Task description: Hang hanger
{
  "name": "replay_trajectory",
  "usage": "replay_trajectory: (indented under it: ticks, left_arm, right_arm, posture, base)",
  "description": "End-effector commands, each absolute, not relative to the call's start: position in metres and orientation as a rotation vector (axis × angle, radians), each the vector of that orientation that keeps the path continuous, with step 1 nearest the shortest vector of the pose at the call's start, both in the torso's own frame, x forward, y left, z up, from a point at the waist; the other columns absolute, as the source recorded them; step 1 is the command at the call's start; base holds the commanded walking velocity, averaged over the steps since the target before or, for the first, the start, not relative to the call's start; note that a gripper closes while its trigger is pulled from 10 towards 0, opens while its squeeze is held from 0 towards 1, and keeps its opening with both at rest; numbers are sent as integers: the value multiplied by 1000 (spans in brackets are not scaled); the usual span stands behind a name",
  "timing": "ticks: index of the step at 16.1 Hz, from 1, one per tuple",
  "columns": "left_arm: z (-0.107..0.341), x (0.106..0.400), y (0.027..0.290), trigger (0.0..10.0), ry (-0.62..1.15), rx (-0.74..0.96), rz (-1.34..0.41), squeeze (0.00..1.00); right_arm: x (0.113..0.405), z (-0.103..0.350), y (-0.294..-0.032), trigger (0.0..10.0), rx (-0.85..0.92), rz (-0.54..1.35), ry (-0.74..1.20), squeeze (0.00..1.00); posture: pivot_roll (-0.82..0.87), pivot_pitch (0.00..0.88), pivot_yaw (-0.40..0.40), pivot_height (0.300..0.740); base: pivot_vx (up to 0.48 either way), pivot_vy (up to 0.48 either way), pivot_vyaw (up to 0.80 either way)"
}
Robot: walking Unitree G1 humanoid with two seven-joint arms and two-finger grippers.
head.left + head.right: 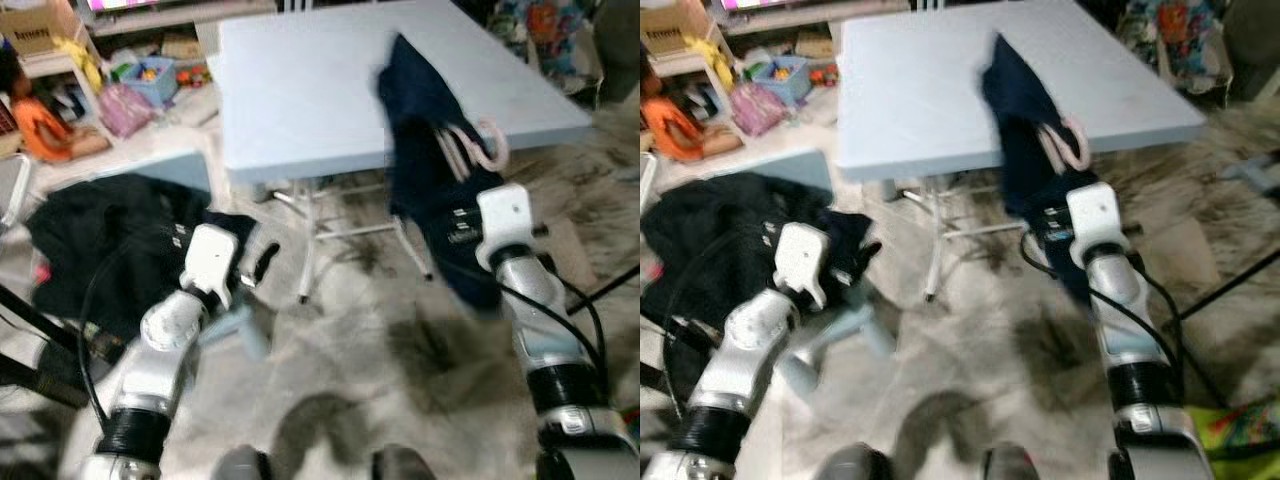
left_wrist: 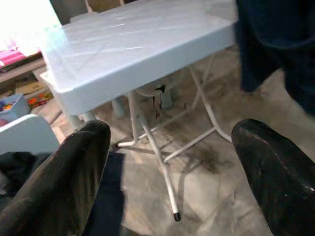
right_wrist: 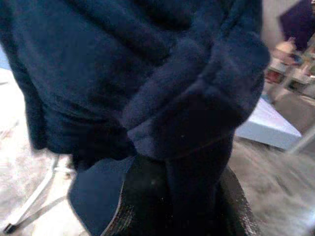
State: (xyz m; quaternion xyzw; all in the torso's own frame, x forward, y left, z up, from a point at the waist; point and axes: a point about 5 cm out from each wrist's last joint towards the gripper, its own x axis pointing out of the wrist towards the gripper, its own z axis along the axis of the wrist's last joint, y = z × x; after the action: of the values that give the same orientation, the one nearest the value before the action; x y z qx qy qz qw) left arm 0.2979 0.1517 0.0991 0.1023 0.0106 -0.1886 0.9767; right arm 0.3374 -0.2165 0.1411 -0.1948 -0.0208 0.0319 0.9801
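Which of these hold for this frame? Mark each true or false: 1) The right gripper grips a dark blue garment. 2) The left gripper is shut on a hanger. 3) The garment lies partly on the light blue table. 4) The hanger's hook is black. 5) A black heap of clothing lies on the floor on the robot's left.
1) True: the right gripper is shut on the dark blue garment.
2) False: the left gripper is open and holds nothing.
3) True: its upper part rests on the table, the rest hangs over the edge.
4) False: the hanger and its hook look pale pink.
5) True: the black clothing lies there.
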Motion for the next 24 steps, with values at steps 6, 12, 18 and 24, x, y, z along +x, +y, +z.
replay_trajectory:
  ticks: [6, 12, 18, 24]
  left_arm:
    - [111, 303, 181, 10000, -34, 269, -295, 0]
    - [101, 318, 197, 10000, -56, 392, -117, 0]
    - [92, 280, 172, 10000, -169, 536, -33, 0]
    - [109, 235, 177, 10000, -159, 582, 70, 0]
  right_arm:
    - [302, 122, -208, 10000, -324, 302, 104, 0]
    - [284, 112, -211, 10000, -327, 408, 244, 0]
    - [280, 110, -212, 10000, -330, 376, 271, 0]
    - [282, 107, -209, 10000, -337, 346, 275, 0]
  posture:
    - [-12, 63, 13, 740]
    - [-35, 99, 20, 740]
    - [-30, 87, 28, 740]
    - [-7, 73, 57, 740]
  base:
    - [0, 0, 0]
    - [0, 0, 0]
    - [0, 0, 0]
    - [0, 0, 0]
